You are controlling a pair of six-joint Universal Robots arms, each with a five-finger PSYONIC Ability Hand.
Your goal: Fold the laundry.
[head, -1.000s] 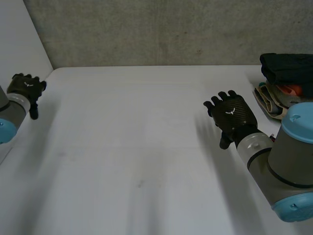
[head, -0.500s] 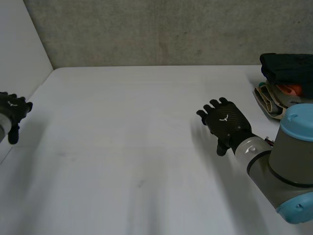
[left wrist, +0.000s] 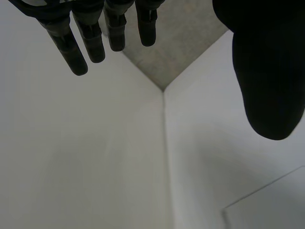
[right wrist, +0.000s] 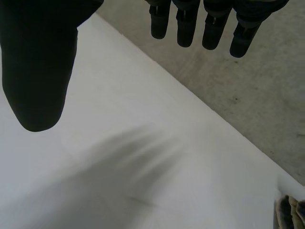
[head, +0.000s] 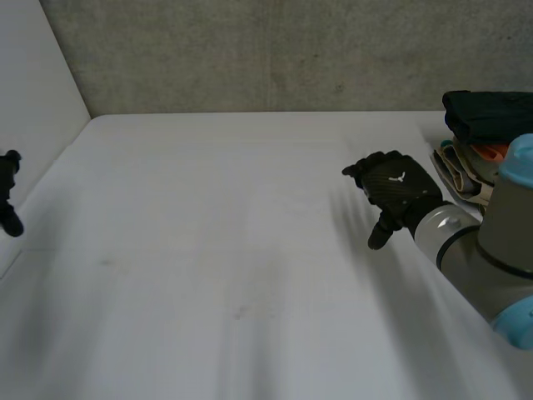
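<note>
A pile of folded laundry lies at the table's right edge, a dark piece on top of beige and orange ones; its corner appears in the right wrist view. My right hand hovers over the table just left of that pile, open, fingers straight and holding nothing. My left hand is at the table's far left edge, open, with straight fingers and the thumb spread, nothing in it.
The white table stretches between the two hands. A grey wall runs along its far side and a white panel stands at the left. The table's far left corner lies beyond my left hand's fingertips.
My left hand has drawn back leftward past the table's edge. My right hand has turned and shifted a little to the right, toward the pile.
</note>
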